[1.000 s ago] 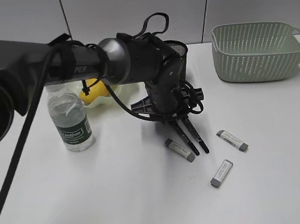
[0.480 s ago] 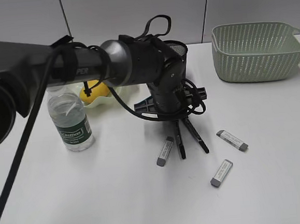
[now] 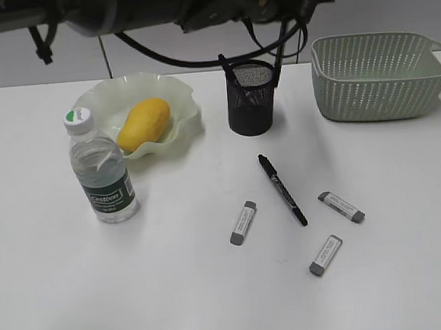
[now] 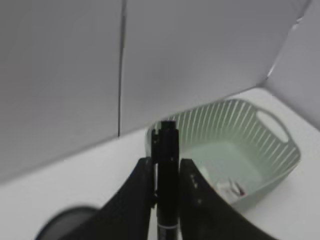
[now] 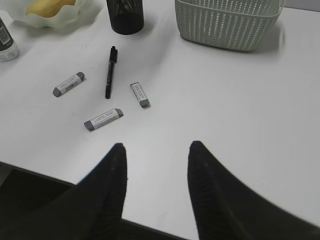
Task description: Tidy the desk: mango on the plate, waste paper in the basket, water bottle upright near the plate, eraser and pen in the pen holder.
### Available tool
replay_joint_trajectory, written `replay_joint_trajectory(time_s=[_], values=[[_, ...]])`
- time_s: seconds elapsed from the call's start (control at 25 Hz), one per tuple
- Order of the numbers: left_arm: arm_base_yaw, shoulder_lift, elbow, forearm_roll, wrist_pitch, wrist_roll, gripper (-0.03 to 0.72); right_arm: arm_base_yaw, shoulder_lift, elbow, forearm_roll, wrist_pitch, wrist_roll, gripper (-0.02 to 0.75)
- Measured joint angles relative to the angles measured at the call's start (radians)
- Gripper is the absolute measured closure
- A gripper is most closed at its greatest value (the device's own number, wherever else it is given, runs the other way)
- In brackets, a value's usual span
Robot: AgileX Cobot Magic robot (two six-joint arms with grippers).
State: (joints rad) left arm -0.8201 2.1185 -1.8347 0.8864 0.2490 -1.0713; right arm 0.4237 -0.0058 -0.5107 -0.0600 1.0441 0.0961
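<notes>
Jaws apart over desk (image 5: 240, 100) w/ pen (image 5: 109, 72) (3 erasers (image 5: 103, 119) nearby).

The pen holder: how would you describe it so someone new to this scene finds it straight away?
Start at the pale green basket at the desk's back right, then look just left of it. The pen holder is the small black mesh cup standing between the basket and the ruffled plate. It is the only dark, round, upright container.

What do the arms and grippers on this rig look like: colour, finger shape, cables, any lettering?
The left arm is glossy black and tubular, with loose black cables looping beneath it and part of white lettering at the frame's top left corner. The left gripper has two slim black fingers. The right gripper has broader matte black fingers tapering to rounded tips.
</notes>
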Motion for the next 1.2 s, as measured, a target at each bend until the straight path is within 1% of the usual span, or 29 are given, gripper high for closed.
replay_joint_trajectory(time_s=[0.08,0.2,0.28,0.36,0.44,0.52,0.6,0.64,0.72,0.76,0.84,0.96,1.2], values=[[0.025,0.001,0.0,0.121,-0.107,0.0,0.579,0.0,0.0,0.0,0.0,0.0,0.0,0.407],[0.095,0.042,0.0,0.194,-0.264,0.0,0.579,0.0,0.0,0.0,0.0,0.0,0.0,0.407],[0.144,0.081,0.001,0.193,-0.363,0.0,0.579,0.0,0.0,0.0,0.0,0.0,0.0,0.407],[0.185,0.109,0.002,0.181,-0.403,0.001,0.579,0.0,0.0,0.0,0.0,0.0,0.0,0.407],[0.208,0.127,0.002,0.174,-0.431,0.022,0.579,0.0,0.0,0.0,0.0,0.0,0.0,0.408],[0.226,0.138,0.002,0.167,-0.502,0.06,0.579,0.0,0.0,0.0,0.0,0.0,0.0,0.407],[0.235,0.149,0.002,0.105,-0.571,0.144,0.579,0.0,0.0,0.0,0.0,0.0,0.0,0.407],[0.236,0.155,0.002,0.056,-0.598,0.198,0.579,0.0,0.0,0.0,0.0,0.0,0.0,0.407],[0.236,0.172,0.002,-0.085,-0.636,0.353,0.579,0.0,0.0,0.0,0.0,0.0,0.0,0.407],[0.236,0.18,0.002,-0.137,-0.659,0.42,0.579,0.0,0.0,0.0,0.0,0.0,0.0,0.407],[0.237,0.202,0.002,-0.208,-0.707,0.499,0.579,0.0,0.0,0.0,0.0,0.0,0.0,0.407],[0.237,0.231,0.002,-0.25,-0.74,0.547,0.579,0.0,0.0,0.0,0.0,0.0,0.0,0.407],[0.245,0.282,0.002,-0.264,-0.74,0.56,0.575,0.0,-0.001,0.0,0.0,0.0,0.0,0.407]])
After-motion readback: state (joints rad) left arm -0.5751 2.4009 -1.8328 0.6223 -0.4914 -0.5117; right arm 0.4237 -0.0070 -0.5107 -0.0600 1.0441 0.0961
